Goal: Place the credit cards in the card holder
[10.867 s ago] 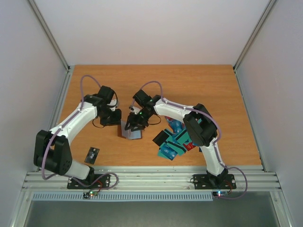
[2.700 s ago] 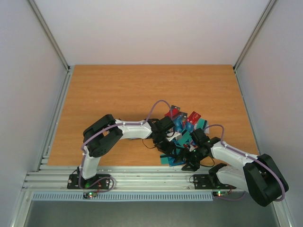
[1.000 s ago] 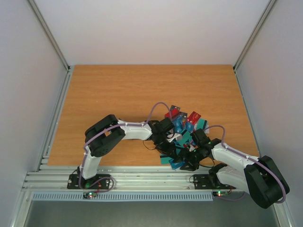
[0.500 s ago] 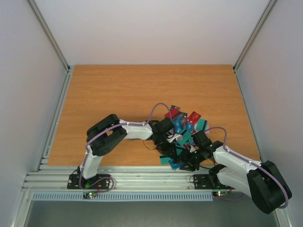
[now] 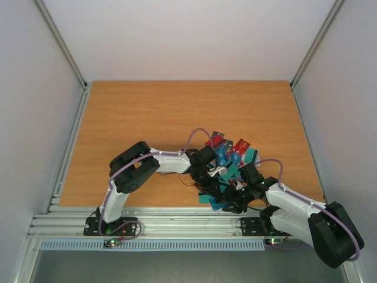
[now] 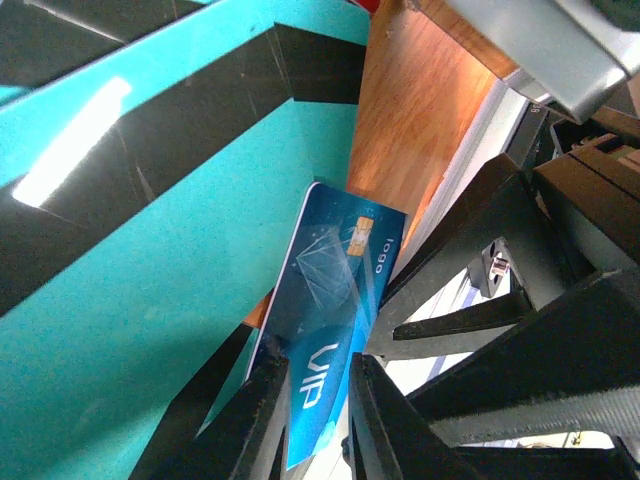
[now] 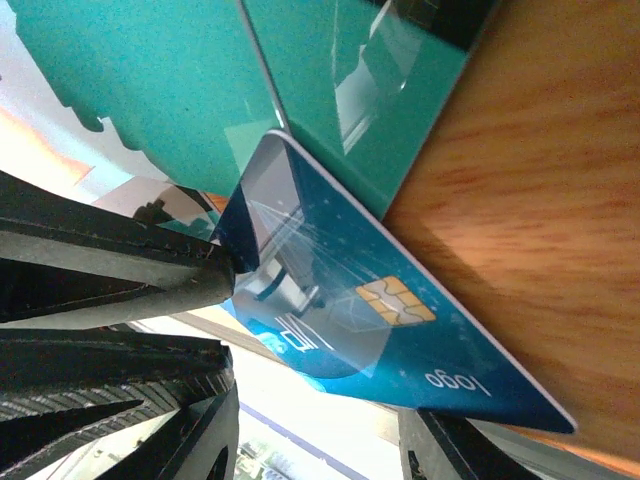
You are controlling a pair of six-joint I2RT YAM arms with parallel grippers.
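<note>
Left arm [image 5: 168,160] extends from lower left to lower centre. Right arm [image 5: 291,200] lies low and points leftward. Left gripper [image 6: 318,365] has its fingers narrowly parted, and a grip cannot be confirmed. Right gripper [image 7: 315,420] has its fingers wider apart, close to the left gripper's tips.

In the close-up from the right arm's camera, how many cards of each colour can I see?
Teal cards: 2
Blue card: 1
Total: 3 cards
</note>
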